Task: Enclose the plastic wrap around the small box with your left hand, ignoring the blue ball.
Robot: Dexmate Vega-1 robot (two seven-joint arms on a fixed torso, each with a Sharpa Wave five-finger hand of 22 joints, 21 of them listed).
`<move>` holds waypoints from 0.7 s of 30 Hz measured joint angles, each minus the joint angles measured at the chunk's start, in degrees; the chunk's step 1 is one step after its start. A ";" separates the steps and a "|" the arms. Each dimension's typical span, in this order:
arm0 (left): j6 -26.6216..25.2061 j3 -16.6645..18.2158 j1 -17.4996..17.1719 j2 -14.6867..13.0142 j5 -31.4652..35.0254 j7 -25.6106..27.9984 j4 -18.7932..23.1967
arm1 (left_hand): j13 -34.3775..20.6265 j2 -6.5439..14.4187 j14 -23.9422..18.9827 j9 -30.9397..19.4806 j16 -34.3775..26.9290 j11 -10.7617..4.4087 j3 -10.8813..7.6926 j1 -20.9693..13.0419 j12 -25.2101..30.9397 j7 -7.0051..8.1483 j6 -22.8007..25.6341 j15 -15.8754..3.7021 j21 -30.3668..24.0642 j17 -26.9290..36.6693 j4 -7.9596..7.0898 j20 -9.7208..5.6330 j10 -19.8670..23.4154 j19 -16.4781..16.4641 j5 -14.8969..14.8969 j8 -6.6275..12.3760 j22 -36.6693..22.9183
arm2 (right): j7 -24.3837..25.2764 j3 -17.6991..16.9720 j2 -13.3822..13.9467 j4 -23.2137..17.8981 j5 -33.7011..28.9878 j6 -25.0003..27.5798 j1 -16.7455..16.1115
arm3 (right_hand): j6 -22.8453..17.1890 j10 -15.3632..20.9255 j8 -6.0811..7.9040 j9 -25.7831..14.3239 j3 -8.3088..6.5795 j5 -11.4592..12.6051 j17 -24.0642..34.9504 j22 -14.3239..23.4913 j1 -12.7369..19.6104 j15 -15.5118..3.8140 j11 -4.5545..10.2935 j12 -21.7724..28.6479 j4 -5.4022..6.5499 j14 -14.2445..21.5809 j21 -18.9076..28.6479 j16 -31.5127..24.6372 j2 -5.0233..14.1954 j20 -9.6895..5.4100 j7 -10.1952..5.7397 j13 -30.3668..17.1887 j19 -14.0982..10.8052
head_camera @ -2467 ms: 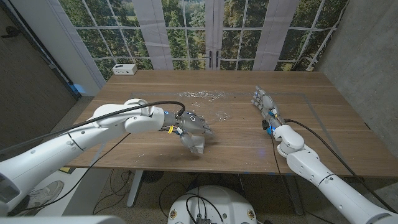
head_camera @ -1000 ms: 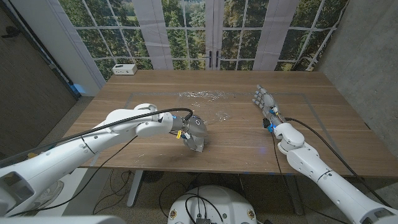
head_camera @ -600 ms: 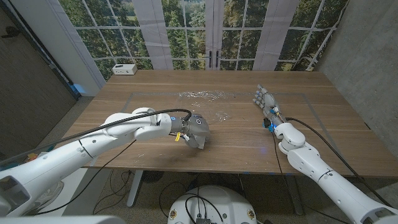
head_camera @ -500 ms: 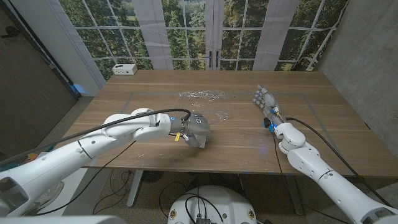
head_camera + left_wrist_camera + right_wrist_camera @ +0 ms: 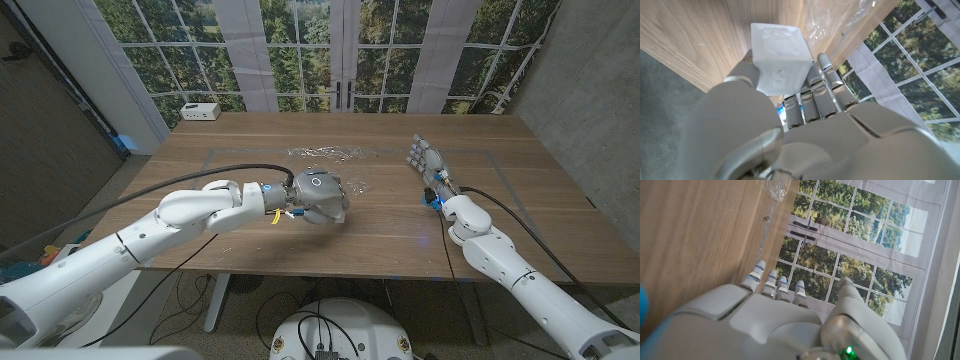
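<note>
My left hand (image 5: 318,196) hovers over the table's middle, gripping a small white box (image 5: 777,59) between thumb and fingers. In the left wrist view the box shows embossed faces and sits at the fingertips. Crinkled clear plastic wrap (image 5: 325,153) lies on the table just beyond the hand, with a smaller patch (image 5: 356,186) to its right; the wrap (image 5: 836,20) also shows past the box. My right hand (image 5: 424,159) stands on its edge at the right, fingers straight and apart, holding nothing. A bit of blue shows by the right wrist.
A small white device (image 5: 201,111) sits at the table's (image 5: 250,150) far left corner. Faint tape lines mark a rectangle on the wood. Windows stand behind the far edge. The wrap (image 5: 777,187) lies to the left of my right hand's fingertips.
My left hand has closed on the box, shifting it a little and turning it. The right hand has stayed put.
</note>
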State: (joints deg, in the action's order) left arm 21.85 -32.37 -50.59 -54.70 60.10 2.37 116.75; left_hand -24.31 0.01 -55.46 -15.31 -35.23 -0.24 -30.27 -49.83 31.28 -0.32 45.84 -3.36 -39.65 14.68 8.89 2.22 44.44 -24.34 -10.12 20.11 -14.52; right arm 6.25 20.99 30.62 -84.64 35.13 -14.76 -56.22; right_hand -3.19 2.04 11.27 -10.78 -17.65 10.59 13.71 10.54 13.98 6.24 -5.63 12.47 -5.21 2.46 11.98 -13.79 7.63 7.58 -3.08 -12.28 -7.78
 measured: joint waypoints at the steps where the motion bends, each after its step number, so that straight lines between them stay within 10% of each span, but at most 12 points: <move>1: -0.19 0.08 -0.11 0.02 0.08 0.80 -0.06 | -0.18 0.00 0.00 0.00 0.00 0.00 0.00 0.00 0.25 0.01 0.02 0.00 0.00 0.00 0.00 -0.11 0.00 0.12 0.00 0.00 0.00 | -0.07 0.02 0.00 0.03 0.00 0.02 0.06 | 0.00 0.00 0.00 0.00 0.00 0.00 0.00 0.00 0.00 0.00 0.00 0.00 0.00 0.00 0.00 0.00 0.00 0.00 0.00 0.00 0.00; 21: -6.39 1.07 -3.23 2.31 0.24 18.22 -3.43 | -3.58 -0.31 -0.41 0.00 0.00 -0.18 0.69 -0.31 2.27 0.13 1.48 -0.03 -1.68 1.67 -0.69 -0.30 0.19 0.30 0.00 0.01 0.01 | -0.34 0.38 -0.20 0.87 -0.08 0.61 1.41 | 0.01 0.52 0.00 0.00 0.00 0.00 0.00 0.00 0.00 0.11 -0.11 0.00 0.00 0.11 0.00 0.00 0.00 0.00 0.00 0.00 0.00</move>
State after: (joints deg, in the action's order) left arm 15.46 -31.30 -53.82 -52.39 60.34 20.59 113.32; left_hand -27.89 -0.29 -55.87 -15.31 -35.23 -0.42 -29.58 -50.14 33.54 -0.19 47.32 -3.40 -41.33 16.34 8.20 1.92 44.63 -24.04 -10.12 20.12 -14.51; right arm 5.92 21.37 30.42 -83.77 35.05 -14.15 -54.81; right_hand -3.18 2.57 11.27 -10.78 -17.65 10.59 13.70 10.54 13.98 6.35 -5.74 12.47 -5.21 2.56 11.98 -13.79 7.63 7.58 -3.07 -12.28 -7.79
